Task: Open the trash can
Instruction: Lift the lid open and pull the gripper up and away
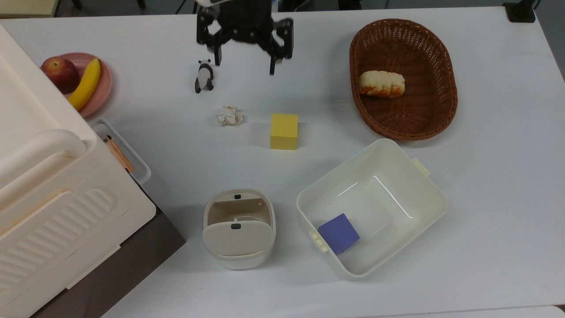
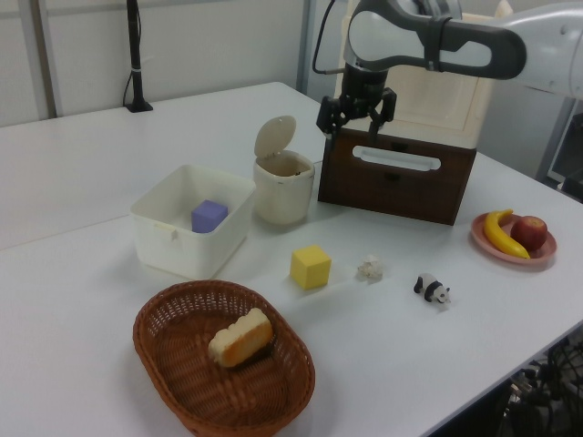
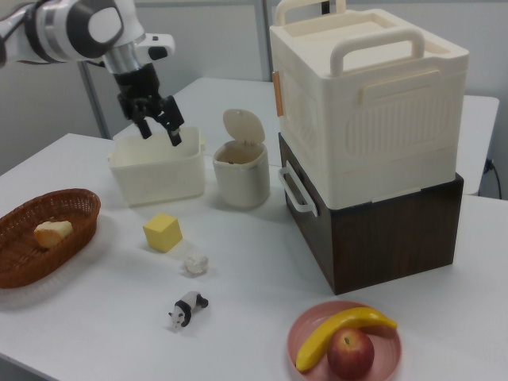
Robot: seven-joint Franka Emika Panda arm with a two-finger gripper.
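White tabletop (image 1: 485,198) carries everything. Nearest in the top view, the trash can (image 1: 239,229) stands with its lid (image 1: 237,238) flipped up, interior exposed, just left of the cream tub (image 1: 426,194) holding a purple block (image 1: 338,232). Farther back lie a yellow cube (image 1: 284,131) and crumpled paper (image 1: 229,115). Farthest, the gripper (image 1: 244,67) hangs above the table with fingers spread apart, empty, well apart from the can.

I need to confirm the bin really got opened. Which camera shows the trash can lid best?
The right view: the trash can stands unobstructed, its lid tipped upright above the rim. The left view also shows the lid raised. The top view looks down into the opening, the lid foreshortened.
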